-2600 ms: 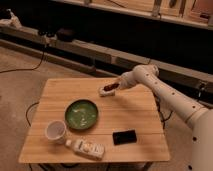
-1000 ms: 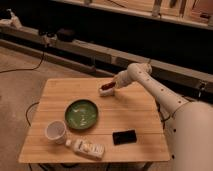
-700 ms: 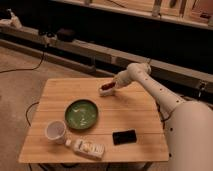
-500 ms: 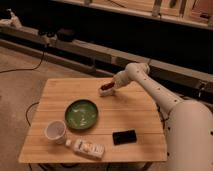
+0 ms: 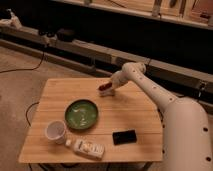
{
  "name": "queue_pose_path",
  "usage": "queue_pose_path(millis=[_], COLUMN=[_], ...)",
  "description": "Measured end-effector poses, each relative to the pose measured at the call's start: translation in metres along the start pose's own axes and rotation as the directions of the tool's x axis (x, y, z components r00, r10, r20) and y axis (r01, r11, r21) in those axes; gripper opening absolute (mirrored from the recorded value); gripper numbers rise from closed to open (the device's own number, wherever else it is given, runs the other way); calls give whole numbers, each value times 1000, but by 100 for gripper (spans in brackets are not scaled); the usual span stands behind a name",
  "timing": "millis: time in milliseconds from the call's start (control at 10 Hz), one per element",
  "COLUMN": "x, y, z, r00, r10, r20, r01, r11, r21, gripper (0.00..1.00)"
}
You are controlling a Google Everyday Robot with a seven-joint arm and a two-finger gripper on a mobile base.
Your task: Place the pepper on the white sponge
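Observation:
The dark red pepper (image 5: 104,86) lies over the white sponge (image 5: 107,92) at the back middle of the wooden table (image 5: 135,107). I cannot tell whether it rests on the sponge or hangs just above it. My gripper (image 5: 112,85) is right at the pepper's right end, reaching in from the right on the white arm (image 5: 145,82). It hides part of the sponge and the contact with the pepper.
A green plate (image 5: 81,113) sits left of centre. A white mug (image 5: 55,131) stands at the front left, with a white bottle with an orange label (image 5: 88,147) lying beside it. A flat black phone-like object (image 5: 124,136) lies at the front right. A ledge with cables runs behind the table.
The gripper with the pepper has shifted slightly left and back over the sponge and the forearm has swung a little. The other objects have not moved.

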State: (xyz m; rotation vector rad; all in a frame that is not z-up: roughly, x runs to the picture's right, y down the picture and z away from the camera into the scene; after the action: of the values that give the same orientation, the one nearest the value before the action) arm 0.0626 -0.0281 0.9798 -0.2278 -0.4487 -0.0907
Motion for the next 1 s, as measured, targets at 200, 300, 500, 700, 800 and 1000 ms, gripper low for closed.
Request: queue_pose_path(millis=[200, 300, 500, 700, 800, 1000], x=[1, 1, -2, -3, -3, 0], y=[-1, 0, 1, 4, 5, 6], z=[2, 3, 5, 6, 6, 6], r00=[1000, 1000, 1000, 999, 999, 999], r10=[-2, -7, -28, -35, -36, -33], r20=[-5, -8, -15, -18, -19, -21], r01=[2, 7, 27, 35, 35, 33], r11=[1000, 1000, 999, 999, 999, 999], r21=[-5, -10, -19, -28, -32, -34], gripper=[13, 20, 41, 59, 69, 74])
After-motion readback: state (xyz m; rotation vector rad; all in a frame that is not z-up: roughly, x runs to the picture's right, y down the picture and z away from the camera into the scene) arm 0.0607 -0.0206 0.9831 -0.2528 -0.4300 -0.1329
